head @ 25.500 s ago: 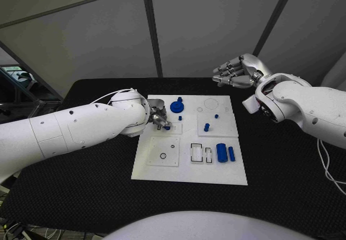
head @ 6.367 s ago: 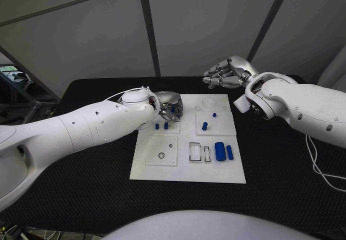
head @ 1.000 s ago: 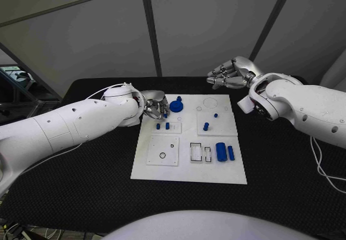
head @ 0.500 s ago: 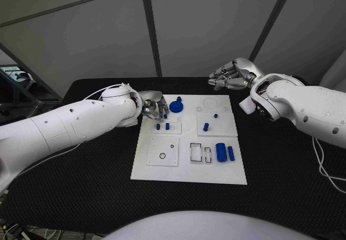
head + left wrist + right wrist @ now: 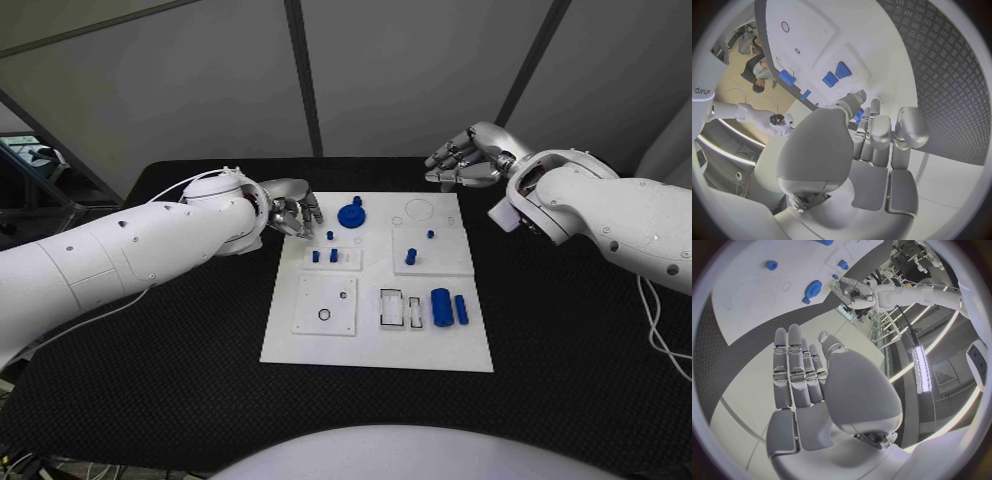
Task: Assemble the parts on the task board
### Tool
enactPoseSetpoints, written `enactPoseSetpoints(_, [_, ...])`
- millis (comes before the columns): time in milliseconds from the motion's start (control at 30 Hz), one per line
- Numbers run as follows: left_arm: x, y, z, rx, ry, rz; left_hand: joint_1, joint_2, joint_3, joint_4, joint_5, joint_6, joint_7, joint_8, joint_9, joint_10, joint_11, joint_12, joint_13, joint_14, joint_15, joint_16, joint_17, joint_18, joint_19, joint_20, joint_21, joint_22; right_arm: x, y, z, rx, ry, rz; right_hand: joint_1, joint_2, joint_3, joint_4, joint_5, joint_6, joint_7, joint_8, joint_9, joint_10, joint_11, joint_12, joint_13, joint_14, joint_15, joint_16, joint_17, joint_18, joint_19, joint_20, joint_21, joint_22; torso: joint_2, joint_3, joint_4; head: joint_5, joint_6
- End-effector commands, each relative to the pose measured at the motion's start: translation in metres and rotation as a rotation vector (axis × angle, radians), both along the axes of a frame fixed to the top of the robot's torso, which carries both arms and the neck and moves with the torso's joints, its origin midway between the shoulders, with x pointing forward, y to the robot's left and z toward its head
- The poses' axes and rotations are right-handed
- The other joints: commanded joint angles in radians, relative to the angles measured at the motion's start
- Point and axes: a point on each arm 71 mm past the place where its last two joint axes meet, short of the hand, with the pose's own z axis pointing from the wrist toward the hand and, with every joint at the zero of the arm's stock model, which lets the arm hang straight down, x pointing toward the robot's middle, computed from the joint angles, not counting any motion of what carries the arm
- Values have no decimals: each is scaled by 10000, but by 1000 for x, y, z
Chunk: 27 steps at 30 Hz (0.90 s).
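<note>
On the near right of the task board (image 5: 378, 345) two blue parts (image 5: 449, 307) lie side by side. At its far left edge my left hand (image 5: 294, 213) hovers, fingers curled, holding nothing. Beyond the far right corner my right hand (image 5: 466, 157) hangs with fingers together, empty
</note>
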Motion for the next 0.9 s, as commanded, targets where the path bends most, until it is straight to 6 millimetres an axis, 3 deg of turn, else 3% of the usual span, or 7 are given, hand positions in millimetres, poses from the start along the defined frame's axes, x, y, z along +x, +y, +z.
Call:
enactPoseSetpoints(33, [3,10,13,-1378,-746,477,-113,74,-14,57,-10,276,12,150,39,-43,27,88,17,-211,25,-198,-396,-145,-232,14,-396,-231,-3,-3,0,-1713,-624,374,134,-2,34,-142,-52,216,-107,58,7,189,-141,58,13,604,-177,470,282,133,457,-254,439,254,-22,3,-14,-47,41])
enactPoseSetpoints(200, [3,33,22,-3964,-288,1711,-149,136,85,115,-17,667,14,411,48,-129,62,200,-8,-1198,81,-1375,-2423,237,-1222,51,-2365,-1471,-10,-9,-2,-3205,-1074,529,139,-54,236,-282,3,627,-295,58,-6,635,-383,8,18,874,-419,2623,1449,104,1025,-634,1650,1072,-38,13,-38,-250,156])
enactPoseSetpoints(333, [0,47,26,-6562,471,2704,-167,203,159,150,-19,724,70,504,2,-315,157,196,-107,-2145,132,-2585,-4236,583,-2290,107,-4469,-2815,-18,-9,-7,-4601,-1460,661,228,-91,614,-384,298,953,-414,77,36,941,-530,-71,74,955,-544,4269,2390,99,1051,-765,2534,1738,-68,1,-44,-412,225])
enactPoseSetpoints(400, [-2,51,29,-7709,758,2979,-160,239,170,153,-22,720,88,535,-19,-351,176,224,-144,-2291,153,-2780,-4373,615,-2472,129,-4811,-3041,-21,-9,-10,-5093,-1617,682,144,-204,812,-352,270,978,-423,23,34,917,-532,-187,75,962,-553,5566,3432,70,972,-782,2933,2062,-79,-4,-52,-433,242])
enactPoseSetpoints(533, [-10,54,34,-10230,1322,3250,-209,286,115,186,-29,745,100,588,-29,-339,189,296,-171,-2404,171,-2926,-4500,614,-2548,151,-4990,-3173,-28,-5,-18,-6058,-1940,650,-140,-415,1080,-163,-465,854,-397,-157,12,612,-433,-396,40,998,-492,7320,4976,-114,1121,-735,4403,3624,-81,-8,-58,-520,320])
enactPoseSetpoints(767, [-24,46,37,-11873,1884,3033,-344,287,-53,263,-40,763,89,634,-38,-280,174,390,-187,-2435,180,-2970,-4580,615,-2561,165,-5128,-3289,-33,1,-29,-6574,-1993,726,-357,-688,1200,1,-792,467,-274,-278,-20,63,-273,-389,-4,986,-373,8659,6174,-261,1323,-622,5658,4971,-64,-13,-35,-648,422])
enactPoseSetpoints(900, [-31,40,37,-12325,2132,2827,-371,288,-96,280,-39,752,88,637,-43,-273,174,408,-192,-2444,182,-2977,-4598,614,-2563,168,-5161,-3317,-36,7,-37,-6722,-1871,880,-373,-774,1315,18,-816,239,-219,-260,-12,-117,-213,-353,7,976,-317,9529,6966,-347,1429,-543,6480,5865,-54,-13,-37,-639,445])
